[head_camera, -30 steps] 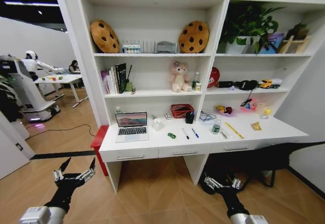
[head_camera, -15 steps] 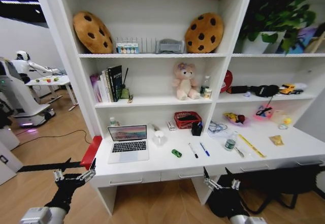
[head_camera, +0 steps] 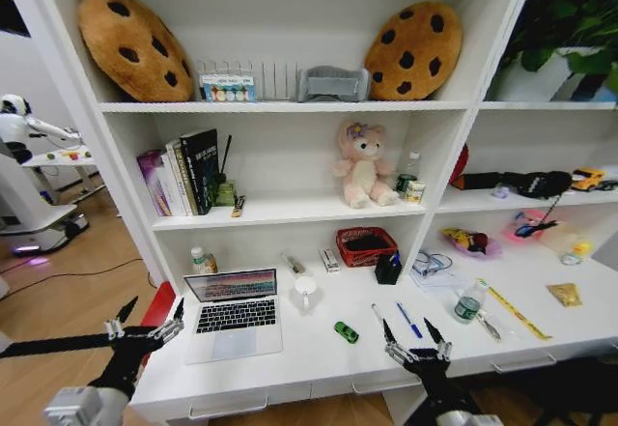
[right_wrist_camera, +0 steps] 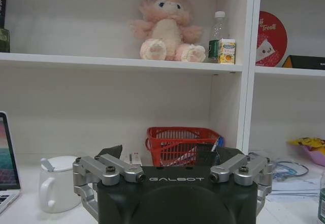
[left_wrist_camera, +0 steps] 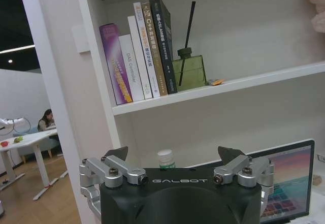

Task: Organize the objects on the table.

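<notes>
The white table point(head_camera: 307, 354) carries a silver laptop point(head_camera: 234, 310), open at the left. Right of it lie a small green oval item point(head_camera: 346, 331), a black pen point(head_camera: 378, 314) and a blue pen point(head_camera: 409, 320). One clear bottle point(head_camera: 469, 300) stands farther right, another bottle point(head_camera: 201, 260) behind the laptop. My left gripper point(head_camera: 152, 308) is open at the table's left front corner, beside the laptop. My right gripper point(head_camera: 409, 329) is open over the front edge, just short of the pens. In the wrist views the left gripper point(left_wrist_camera: 173, 155) faces the laptop point(left_wrist_camera: 287, 183) and the right gripper point(right_wrist_camera: 167, 155) is empty.
A white mug point(head_camera: 306, 291), a red basket point(head_camera: 365, 245) and a black holder point(head_camera: 388, 268) sit toward the back of the table. A yellow tape measure point(head_camera: 517, 312) lies at the right. Shelves above hold books point(head_camera: 183, 170), a pink bear point(head_camera: 362, 165) and cookie cushions point(head_camera: 130, 44).
The whole view has drawn in toward the desk, so the camera has moved closer. Both grippers stay open and now reach the table's front edge.
</notes>
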`<state>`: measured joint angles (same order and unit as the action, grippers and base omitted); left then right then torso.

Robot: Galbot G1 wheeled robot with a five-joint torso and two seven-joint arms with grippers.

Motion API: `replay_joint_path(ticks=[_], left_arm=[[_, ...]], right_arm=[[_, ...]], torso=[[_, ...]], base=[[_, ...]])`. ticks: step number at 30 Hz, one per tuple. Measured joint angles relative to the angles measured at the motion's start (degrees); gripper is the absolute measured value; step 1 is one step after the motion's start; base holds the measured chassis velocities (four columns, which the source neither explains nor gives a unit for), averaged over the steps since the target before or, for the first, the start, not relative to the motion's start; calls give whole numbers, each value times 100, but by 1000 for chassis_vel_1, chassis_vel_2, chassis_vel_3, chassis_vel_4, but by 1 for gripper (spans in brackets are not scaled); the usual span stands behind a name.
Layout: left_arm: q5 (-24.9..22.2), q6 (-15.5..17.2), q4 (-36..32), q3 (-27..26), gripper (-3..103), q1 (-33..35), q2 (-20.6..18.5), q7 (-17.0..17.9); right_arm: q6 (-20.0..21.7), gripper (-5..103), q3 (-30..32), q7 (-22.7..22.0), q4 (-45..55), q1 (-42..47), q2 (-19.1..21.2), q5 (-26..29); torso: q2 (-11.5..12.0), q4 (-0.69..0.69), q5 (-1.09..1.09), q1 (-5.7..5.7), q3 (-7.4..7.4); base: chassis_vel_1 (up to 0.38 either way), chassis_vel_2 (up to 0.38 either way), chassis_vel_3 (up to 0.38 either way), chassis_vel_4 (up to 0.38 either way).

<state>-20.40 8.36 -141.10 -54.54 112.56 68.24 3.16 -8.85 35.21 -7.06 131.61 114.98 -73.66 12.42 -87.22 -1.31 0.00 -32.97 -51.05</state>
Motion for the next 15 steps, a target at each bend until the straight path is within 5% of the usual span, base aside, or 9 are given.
replay_joint_path(ticks=[4, 15], left_arm=[[-326, -28, 308, -226, 96, -162, -563, -115], [-699, -198, 1520, -279, 52, -1046, -2638, -512]], right_arm=[[-45, 100, 8, 3, -82, -3, -13, -56], [-263, 100, 138, 4, -260, 54, -185, -206]], torso=[[-1, 0, -1, 1, 0], [4, -2, -1, -9, -3]], base=[[48, -67, -43, 70], [0, 0, 0, 0]])
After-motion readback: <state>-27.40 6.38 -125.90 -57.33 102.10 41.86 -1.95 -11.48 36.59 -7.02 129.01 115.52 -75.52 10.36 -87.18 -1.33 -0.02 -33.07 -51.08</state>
